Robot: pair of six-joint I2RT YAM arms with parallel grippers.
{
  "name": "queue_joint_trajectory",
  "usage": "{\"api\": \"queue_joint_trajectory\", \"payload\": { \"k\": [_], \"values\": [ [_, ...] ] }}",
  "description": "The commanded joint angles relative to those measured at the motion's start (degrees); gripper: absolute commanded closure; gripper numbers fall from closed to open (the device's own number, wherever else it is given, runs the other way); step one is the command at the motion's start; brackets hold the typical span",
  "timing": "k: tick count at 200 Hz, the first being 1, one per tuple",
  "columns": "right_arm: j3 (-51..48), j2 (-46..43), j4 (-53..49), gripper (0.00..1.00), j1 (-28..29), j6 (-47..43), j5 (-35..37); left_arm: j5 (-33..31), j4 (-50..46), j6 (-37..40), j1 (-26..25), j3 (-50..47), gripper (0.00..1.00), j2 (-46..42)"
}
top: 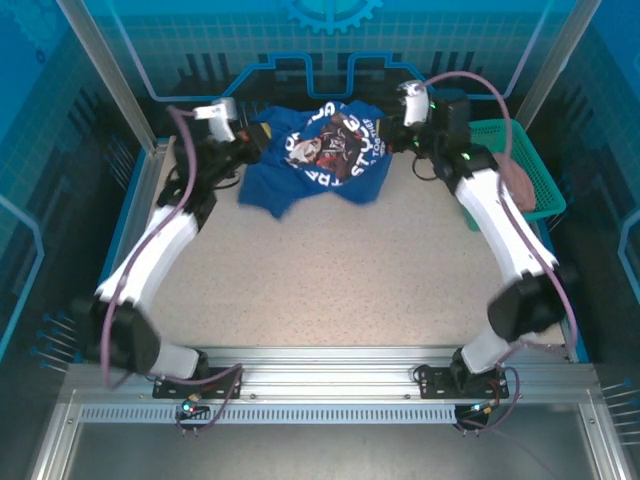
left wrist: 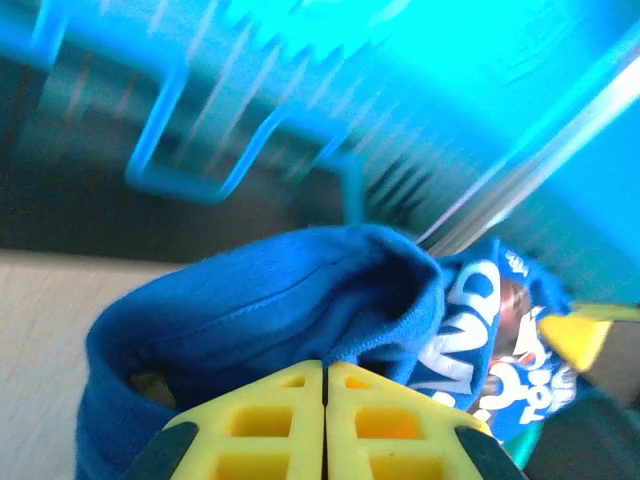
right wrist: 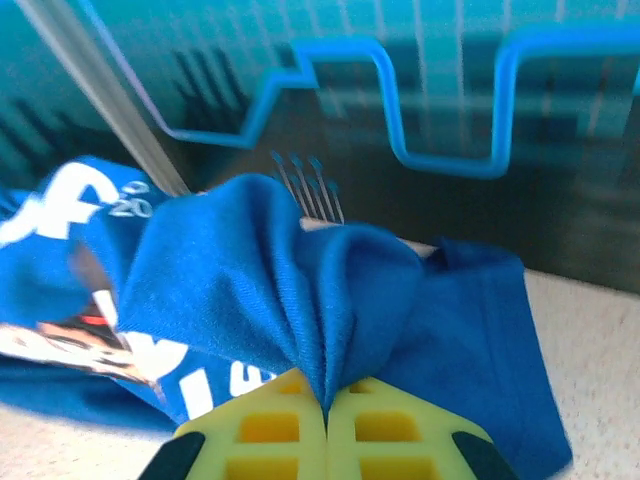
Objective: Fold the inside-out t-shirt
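As the left gripper [left wrist: 325, 378] and right gripper [right wrist: 326, 402] are clamping their jaws on bunched cloth at opposite edges of the inside-out t-shirt [top: 318, 155], crumpled near the green basket [top: 535, 185], either thin pinch is probably risking slipping under any lift.

The royal blue t-shirt [top: 318, 158] is held up crumpled over the far middle of the desk [top: 330, 270], printed face up, showing pale lettering and a dark reddish-brown picture across the chest. It is not spread flat: the cloth is rumpled into a rough bunch, with a plain blue flap trailing toward the near left. At its left and right ends the fabric is drawn up into tight pleated gathers, plain blue outward.
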Motion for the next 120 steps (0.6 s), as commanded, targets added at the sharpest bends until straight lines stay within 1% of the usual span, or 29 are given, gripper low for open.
{"api": "queue_joint_trajectory", "payload": {
  "k": [1, 14, 22, 26, 30, 36, 40, 44, 53, 68, 81, 87, 102, 120],
  "values": [
    [-15.69, -10.99, 5.94, 1.0, 1.49, -4.13, -3.23, 3.01, 9.5, -1.26, -1.81, -14.48, 1.0, -8.88],
    [-28.03, -16.84, 7.63, 1.0, 2.5, -4.11, -1.56, 0.71, 9.68, -0.29, -3.48, -23.08, 1.0, -14.18],
    [-34.7, -19.7, 7.77, 0.93, 3.11, -3.65, 0.61, -0.47, 8.69, 1.49, -4.7, -28.02, 1.0, -16.68],
    [-37.63, -20.83, 7.58, 0.89, 3.26, -3.24, 2.07, -1.24, 7.71, 2.25, -5.23, -30.52, 0.93, -17.63],
    [-40.22, -21.76, 6.96, 0.84, 3.5, -2.98, 3.6, -1.83, 6.7, 2.76, -5.77, -32.82, 0.84, -18.49],
    [-44.44, -23.03, 5.98, 0.78, 3.58, -2.52, 5.93, -1.98, 5.36, 3.64, -6.33, -36.05, 0.67, -19.26],
    [-46.37, -23.68, 5.35, 0.74, 3.54, -1.83, 7.44, -1.79, 4.23, 3.99, -6.63, -38.12, 0.58, -19.61],
    [-48.44, -24.22, 4.75, 0.69, 3.64, -0.81, 8.9, -1.93, 2.81, 3.78, -6.82, -39.77, 0.53, -19.88],
    [-52.66, -25.59, 4.04, 0.62, 3.64, 1.43, 10.36, -1.98, 0.2, 1.8, -7.02, -43.28, 0.45, -20.53],
    [-58.32, -27.98, 5.8, 0.55, 4.8, 5.64, 9.68, -1.07, -2.02, -0.69, -7.82, -48.56, 0.41, -23.02],
    [-61.5, -29.65, 9.59, 0.48, 7.77, 7.87, 9.0, -4.31, -4.37, -1.65, -9.17, -51.25, 0.38, -26.7],
    [-61.68, -29.62, 10.93, 0.46, 9.95, 8.34, 10.12, -5.8, -5.58, -1.71, -9.91, -51.52, 0.37, -27.98],
    [-59.48, -26.46, 13.37, 0.41, 15.5, 7.35, 12.3, -8.75, -8.94, -0.54, -11.66, -49.26, 0.33, -27.71],
    [-52.67, -18.25, 11.13, 0.38, 20.6, 4.5, 14.03, -12.3, -14.23, 3.15, -14.32, -43.57, 0.32, -21.11]
  ]
}}
